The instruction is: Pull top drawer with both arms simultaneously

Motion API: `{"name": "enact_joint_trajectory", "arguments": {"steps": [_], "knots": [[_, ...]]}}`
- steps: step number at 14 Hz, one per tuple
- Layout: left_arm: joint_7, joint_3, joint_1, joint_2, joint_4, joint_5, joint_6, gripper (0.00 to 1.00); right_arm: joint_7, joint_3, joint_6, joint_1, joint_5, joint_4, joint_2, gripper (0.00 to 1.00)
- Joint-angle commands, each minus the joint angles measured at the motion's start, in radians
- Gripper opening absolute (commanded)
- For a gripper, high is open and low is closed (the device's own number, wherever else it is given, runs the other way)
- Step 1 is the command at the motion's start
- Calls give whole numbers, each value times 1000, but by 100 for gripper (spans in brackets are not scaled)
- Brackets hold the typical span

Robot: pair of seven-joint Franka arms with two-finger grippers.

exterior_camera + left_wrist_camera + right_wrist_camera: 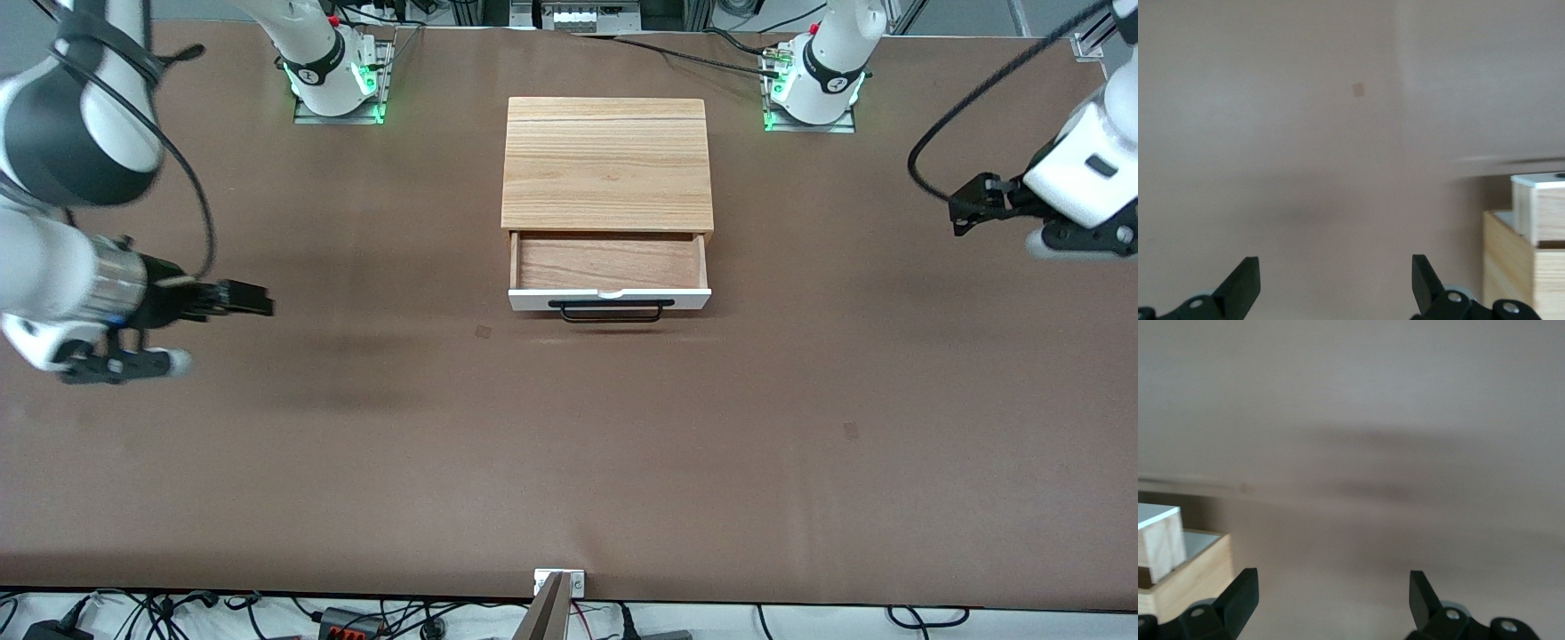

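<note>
The top drawer [609,262] stands pulled out of the cabinet [607,164], showing its reddish-brown wood inside, its white front panel [610,300] and black bar handle [610,310]. My right gripper [267,300] is open and empty over the table toward the right arm's end, well apart from the drawer. My left gripper [956,209] is open and empty over the table toward the left arm's end, also well apart. The left wrist view shows its open gripper [1336,280] and the drawer's corner [1541,200]. The right wrist view shows its open gripper [1333,593] and the drawer's corner [1158,543].
The brown table [569,462] carries two small square marks, one [483,332] near the drawer and one [851,430] nearer the front camera. The round arm bases [333,76] with green lights stand along the table's edge beside the cabinet. A clamp [558,587] sits on the table's edge nearest the front camera.
</note>
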Motion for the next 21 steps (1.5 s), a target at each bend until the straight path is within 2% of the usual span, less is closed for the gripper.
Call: {"name": "enact_joint_trajectory", "arguments": {"steps": [1,2,4,7,8,11,12,21], "knots": [[153,62,3,-122,-220,-98,185,100,-1,96,34,-105,-123,-119,-145,100],[197,62,3,-124,-225,-98,192,100,-1,113,32,-148,-132,-122,-168,100],[120,62,6,-107,-213,-100,151,100,2,166,22,-232,-129,-144,-199,100],[34,56,4,-87,-181,-100,117,100,22,164,42,-231,-145,-188,-216,100],[29,53,3,-87,-179,-97,118,100,22,164,69,-234,-146,-228,-239,100],[35,50,3,-87,-173,-94,100,100,7,163,208,-236,-154,-494,-406,100],[31,50,3,-87,-172,-95,88,100,7,164,229,-236,-158,-541,-438,100],[38,52,3,-81,-170,-94,60,100,2,164,223,-237,-163,-549,-460,100]]}}
